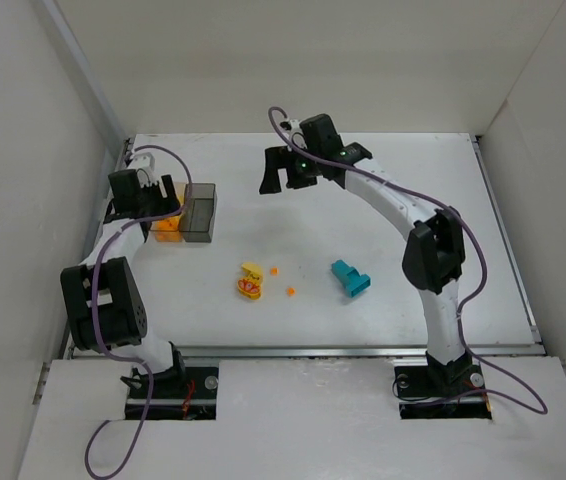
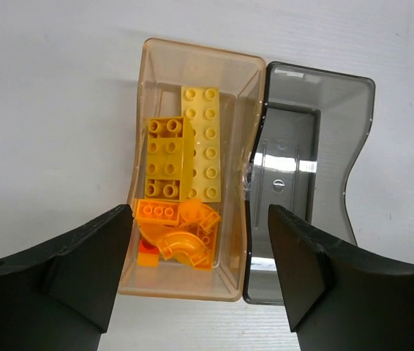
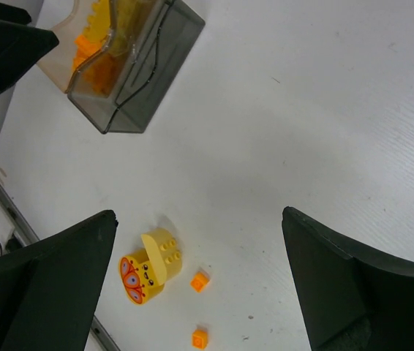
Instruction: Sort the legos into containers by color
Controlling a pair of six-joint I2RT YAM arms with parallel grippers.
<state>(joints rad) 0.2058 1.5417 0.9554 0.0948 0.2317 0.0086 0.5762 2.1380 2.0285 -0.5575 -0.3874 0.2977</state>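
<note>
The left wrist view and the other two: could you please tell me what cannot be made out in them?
- Amber translucent plastic box: left wrist view, near left corner behind a black finger of the left gripper; whatever lies under the orange curved bricks is hidden.
- Smoky grey translucent box: same view, near right corner behind the other finger.
- Teal-blue block: top view only, studs too small to count.

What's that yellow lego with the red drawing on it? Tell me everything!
It's a chunky yellow lego of shiny plastic, rounded on one side, with studs on top. One face has a red butterfly-like drawing with greyish ovals. It sits on the white table, near two tiny orange bits that don't touch it. No gripper holds it.
</note>
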